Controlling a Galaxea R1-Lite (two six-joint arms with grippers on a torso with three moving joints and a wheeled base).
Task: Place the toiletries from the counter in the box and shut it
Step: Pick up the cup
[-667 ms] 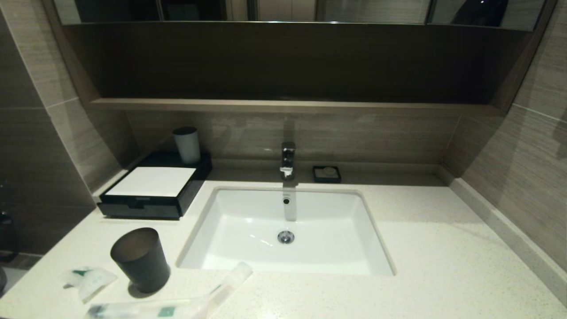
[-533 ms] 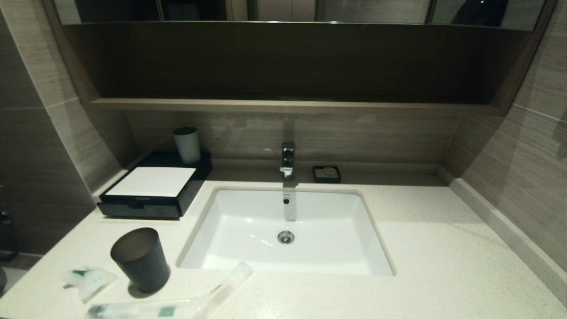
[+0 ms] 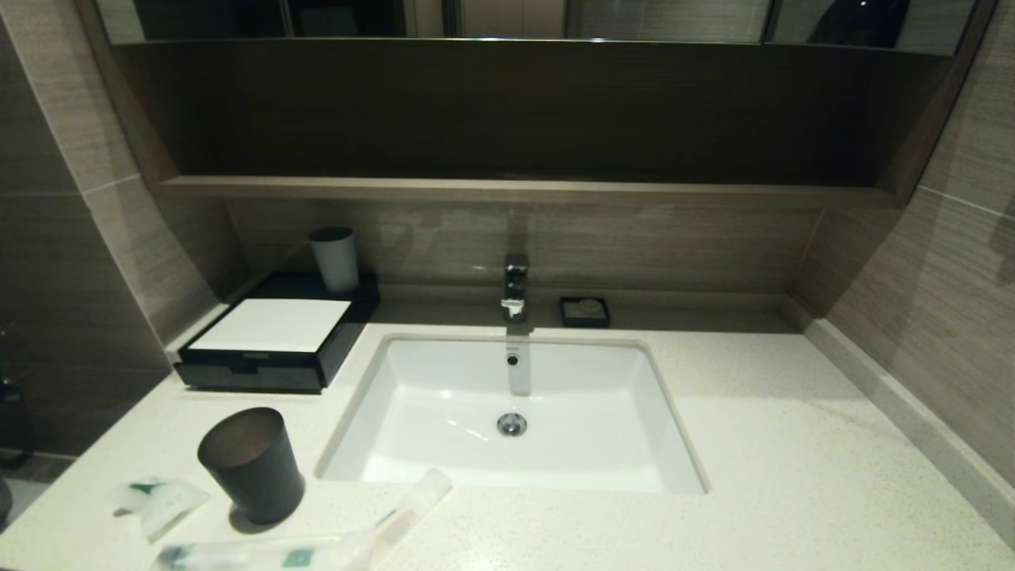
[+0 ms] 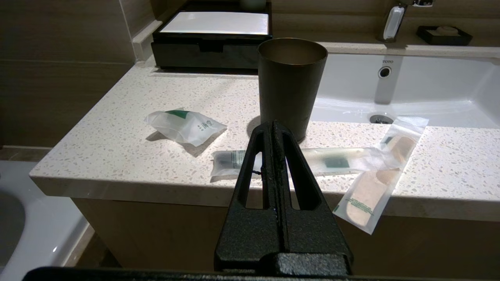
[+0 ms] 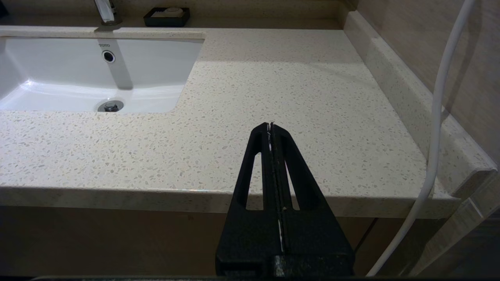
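Observation:
Three wrapped toiletries lie at the counter's front left: a small white sachet [image 3: 158,501] [image 4: 185,125], a long clear toothbrush packet [image 3: 262,553] [image 4: 332,160] and a packet with a beige comb [image 3: 416,496] [image 4: 381,171] that overhangs the front edge. The black box [image 3: 273,341] [image 4: 211,37] with a white lid stands at the back left, its drawer shut. My left gripper [image 4: 273,124] is shut and empty, in front of the counter edge, before the toothbrush packet. My right gripper [image 5: 270,125] is shut and empty over the front right counter. Neither shows in the head view.
A dark cup [image 3: 252,464] [image 4: 291,84] stands between the sachet and the white sink [image 3: 634,468]. A grey cup [image 3: 335,259] stands on the box's back. A tap [image 3: 515,287] and a soap dish [image 3: 585,311] sit behind the sink. A white cable [image 5: 433,128] hangs at the right wall.

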